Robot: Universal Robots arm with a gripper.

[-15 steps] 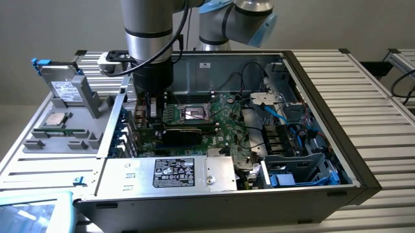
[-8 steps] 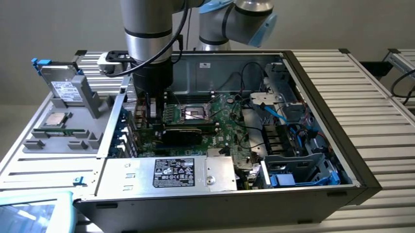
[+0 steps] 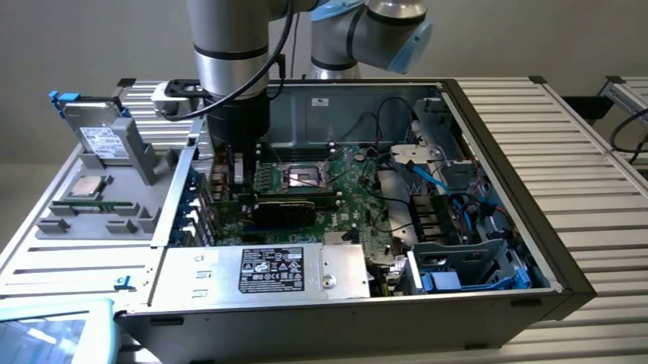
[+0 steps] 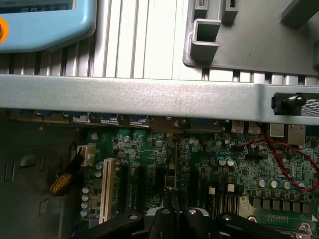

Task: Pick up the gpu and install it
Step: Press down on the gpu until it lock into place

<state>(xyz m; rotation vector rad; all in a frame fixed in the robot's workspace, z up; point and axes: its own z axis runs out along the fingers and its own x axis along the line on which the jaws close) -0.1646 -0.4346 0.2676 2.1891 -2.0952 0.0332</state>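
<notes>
My gripper [image 3: 238,180] reaches down into the open computer case [image 3: 506,114], near the wall on the exterior view's left. It is shut on the gpu [image 3: 296,206], whose black cooler face shows low over the green motherboard [image 3: 350,189]. In the wrist view the gpu [image 4: 175,164] is a thin upright edge. That edge runs from between my two black fingertips [image 4: 192,215] toward the case's rear wall [image 4: 149,97], above the dark expansion slots [image 4: 137,186]. The gripper [image 4: 177,213] holds it along its top edge.
A grey tray [image 3: 61,220] outside the case, at the exterior view's left, carries a labelled drive [image 3: 99,136] and small parts. The silver power supply [image 3: 294,271] lies near the front. Red wires [image 4: 284,164], a yellow-sleeved cable [image 4: 62,181] and blue cables [image 3: 435,182] lie nearby. A blue pendant [image 4: 40,20] rests outside.
</notes>
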